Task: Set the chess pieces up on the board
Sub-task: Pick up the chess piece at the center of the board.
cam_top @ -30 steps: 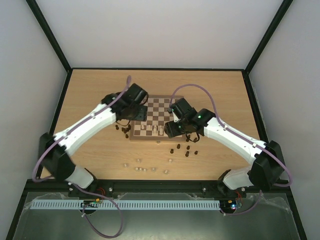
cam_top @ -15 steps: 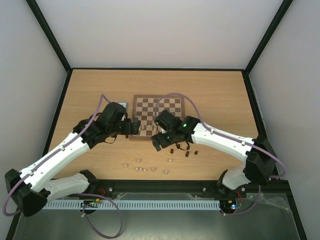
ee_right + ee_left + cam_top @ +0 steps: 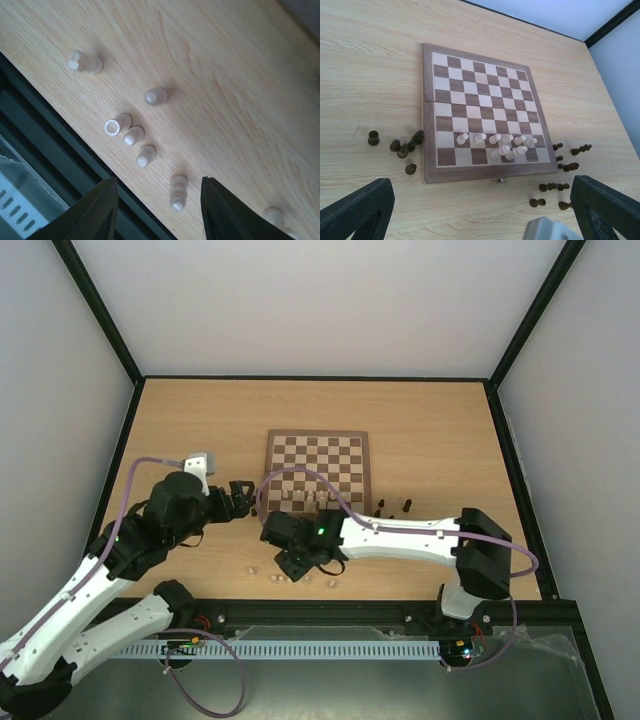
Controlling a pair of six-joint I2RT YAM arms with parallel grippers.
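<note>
The board point(image 3: 318, 445) lies mid-table, and in the left wrist view the board point(image 3: 470, 80) carries a cluster of cream chess pieces point(image 3: 497, 144) on its two near rows. Dark pieces point(image 3: 402, 146) lie on the table off its left edge, and more dark pieces point(image 3: 567, 166) off its right. My left gripper point(image 3: 238, 494) hangs left of the board's near corner, open and empty. My right gripper point(image 3: 162, 210) is open just above several loose cream pieces near the table's front edge. One cream piece point(image 3: 177, 194) stands between its fingers, touching neither.
The black rail point(image 3: 45, 145) at the table's near edge runs right beside the loose cream pieces point(image 3: 132, 135). A pale grey part point(image 3: 550, 231) juts in at the bottom of the left wrist view. Dark pieces point(image 3: 395, 506) lie right of the board.
Both arms have moved away from the board. The left gripper moved left off the board. The right gripper swung down-left over the loose cream pieces.
</note>
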